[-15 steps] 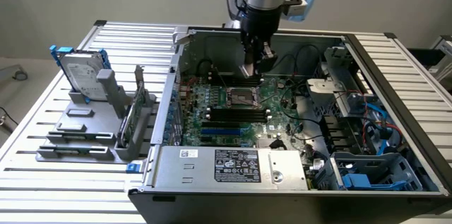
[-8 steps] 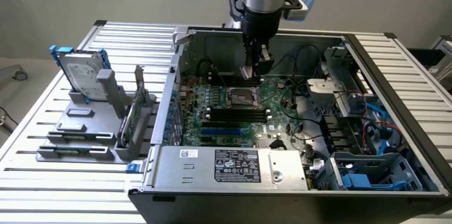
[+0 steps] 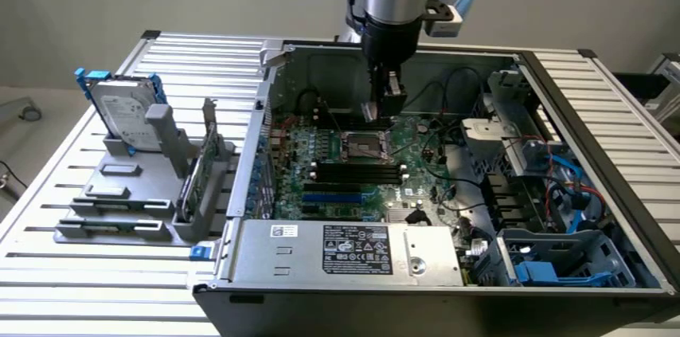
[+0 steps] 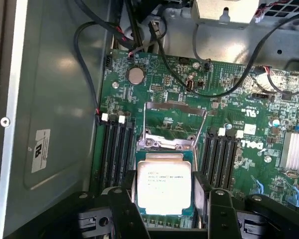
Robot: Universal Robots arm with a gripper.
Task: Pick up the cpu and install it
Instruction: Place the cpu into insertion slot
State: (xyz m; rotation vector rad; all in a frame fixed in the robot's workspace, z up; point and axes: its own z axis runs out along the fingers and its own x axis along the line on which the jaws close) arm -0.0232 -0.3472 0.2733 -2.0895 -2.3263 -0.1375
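Note:
The cpu (image 4: 164, 186), a flat square chip with a silver-grey top and a green rim, sits between my gripper's (image 4: 165, 201) two black fingers (image 4: 125, 204), which press against its opposite edges. In the exterior view the gripper (image 3: 380, 112) hangs inside the open computer case, a little above the motherboard and just behind the metal-framed socket (image 3: 365, 146). In the wrist view the socket's load frame (image 4: 172, 124) stands open just beyond the chip. The socket bed itself is still empty.
Black memory slots (image 4: 117, 149) flank the socket on both sides. Loose black cables (image 4: 89, 64) run along the case wall (image 4: 50, 124). A heatsink (image 4: 295, 152) and the power supply (image 3: 351, 249) lie nearby. A hard drive with blue rails (image 3: 126, 110) stands on a grey rack outside the case.

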